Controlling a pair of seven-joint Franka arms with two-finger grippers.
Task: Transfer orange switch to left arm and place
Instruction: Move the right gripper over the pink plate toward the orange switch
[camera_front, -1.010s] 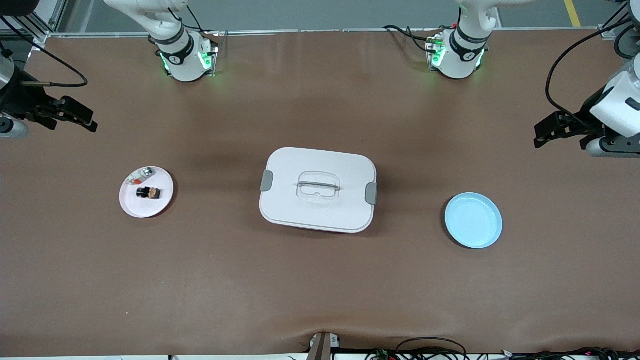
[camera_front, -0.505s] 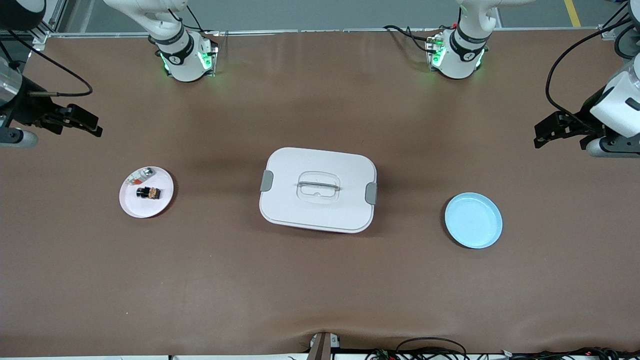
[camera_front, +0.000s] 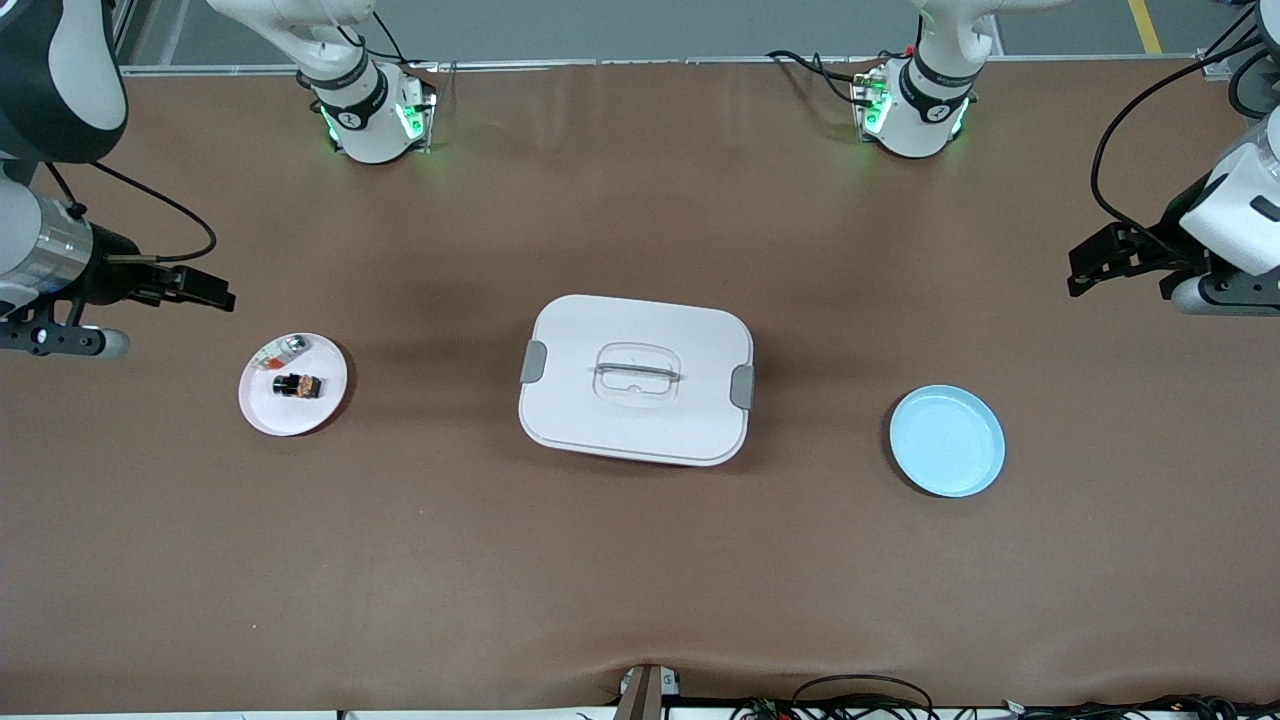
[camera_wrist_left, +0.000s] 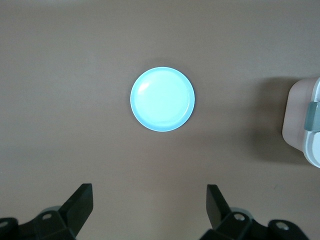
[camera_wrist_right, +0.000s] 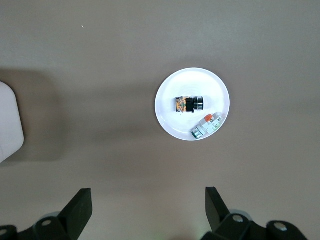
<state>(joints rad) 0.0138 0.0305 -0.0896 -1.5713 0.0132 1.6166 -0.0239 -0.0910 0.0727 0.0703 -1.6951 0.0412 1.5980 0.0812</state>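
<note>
Box (camera_wrist_right: 10, 122) cut off at edge; orange switch (camera_wrist_right: 189, 104) tiny.

I see the switch (camera_front: 297, 384), a tiny black cylinder with orange marks, lying on its side on the pink plate (camera_front: 322, 400) at my front view's middle left. The box (camera_front: 636, 378), white with rounded corners, grey side latches and a clear lid handle, sits shut at frame centre.

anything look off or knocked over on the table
Nothing stands out. The orange switch and a clear-silver part lie on the pink plate, the box sits closed, latches down, and the blue plate is bare. Both grippers, right and left, hang open.
</note>
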